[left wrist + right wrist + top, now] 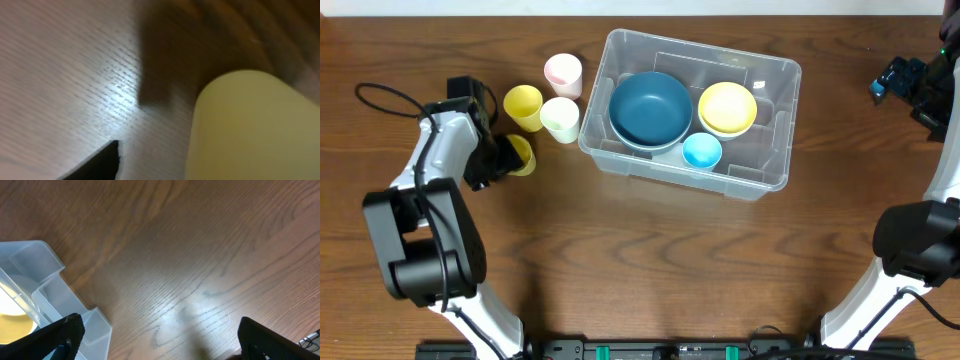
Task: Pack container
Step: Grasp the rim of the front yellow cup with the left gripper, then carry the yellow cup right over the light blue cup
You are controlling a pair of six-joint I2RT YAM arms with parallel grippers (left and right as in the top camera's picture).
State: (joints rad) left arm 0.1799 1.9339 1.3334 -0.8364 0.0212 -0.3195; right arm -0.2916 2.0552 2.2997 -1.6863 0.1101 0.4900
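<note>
Container of clear rigid plastic, rectangular, with rounded rim and moulded notches, right of centre on the wood-grain table. Holds a deep blue bowl, a shallower yellow bowl and a small light-blue bowl. Just left of it, three smooth round tumblers: pink cup, yellow cup, pale cup. Left gripper at a second yellow cup, matte and cylindrical; cannot tell whether clamped or loose. Right gripper spread wide, grasping nothing, over wood beside the container's corner.
</note>
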